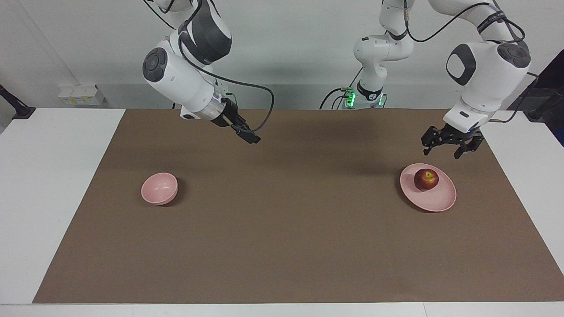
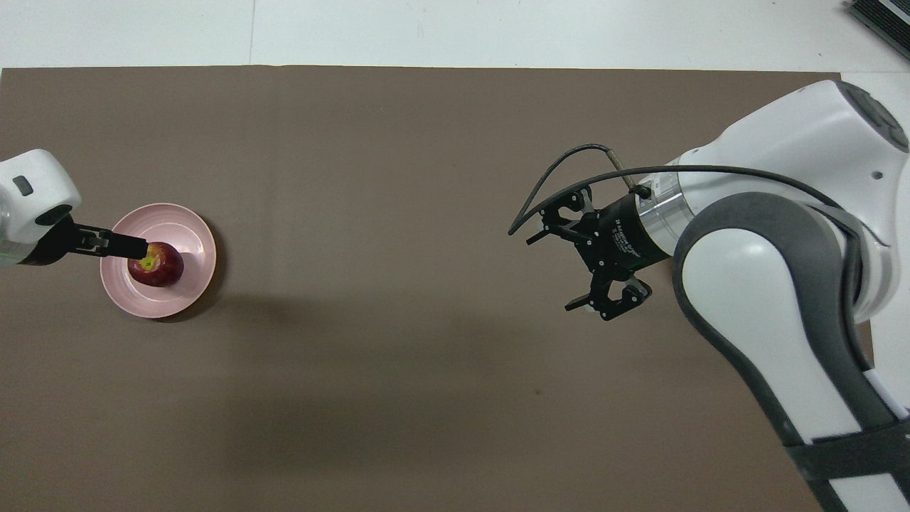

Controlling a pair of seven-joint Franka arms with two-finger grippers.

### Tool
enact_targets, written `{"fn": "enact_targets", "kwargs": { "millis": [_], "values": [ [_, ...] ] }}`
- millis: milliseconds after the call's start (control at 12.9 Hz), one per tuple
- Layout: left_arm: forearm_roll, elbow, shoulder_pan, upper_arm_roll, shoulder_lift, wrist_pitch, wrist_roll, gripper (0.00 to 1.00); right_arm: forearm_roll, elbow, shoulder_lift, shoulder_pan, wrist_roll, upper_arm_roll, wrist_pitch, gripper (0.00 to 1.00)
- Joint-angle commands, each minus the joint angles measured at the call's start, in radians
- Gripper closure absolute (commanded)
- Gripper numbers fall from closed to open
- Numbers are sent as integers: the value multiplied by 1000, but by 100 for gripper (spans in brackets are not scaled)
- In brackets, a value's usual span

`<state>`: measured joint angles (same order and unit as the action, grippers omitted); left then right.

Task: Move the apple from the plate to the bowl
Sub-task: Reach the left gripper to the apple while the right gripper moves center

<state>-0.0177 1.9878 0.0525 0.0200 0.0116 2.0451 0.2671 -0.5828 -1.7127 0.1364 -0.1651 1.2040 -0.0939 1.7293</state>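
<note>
**Apple sitting on plate, left gripper above it**

You are looking at the apple (image 1: 426,179) lying on the plate (image 1: 436,200) at the left arm's end of the brown mat (image 1: 282,246). Your left gripper (image 1: 445,149) is hanging over the plate, fingers spread wide, holding nothing. The bowl (image 1: 159,188) is sitting well apart, toward the right arm's end. Your right gripper (image 2: 557,274) is waiting in the air over the mat, fingers also spread wide.
</note>
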Motion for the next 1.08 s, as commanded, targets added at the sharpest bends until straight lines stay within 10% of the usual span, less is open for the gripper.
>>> {"fn": "enact_targets", "kwargs": {
  "millis": [0, 1004],
  "values": [
    [2, 39, 15, 6, -30, 53, 21, 0, -93, -73, -11, -28, 100, -1, 97, 0],
    [2, 180, 36, 6, -139, 320, 23, 0, -529, -215, 49, -226, 207, -1, 539, 0]
  ]
}}
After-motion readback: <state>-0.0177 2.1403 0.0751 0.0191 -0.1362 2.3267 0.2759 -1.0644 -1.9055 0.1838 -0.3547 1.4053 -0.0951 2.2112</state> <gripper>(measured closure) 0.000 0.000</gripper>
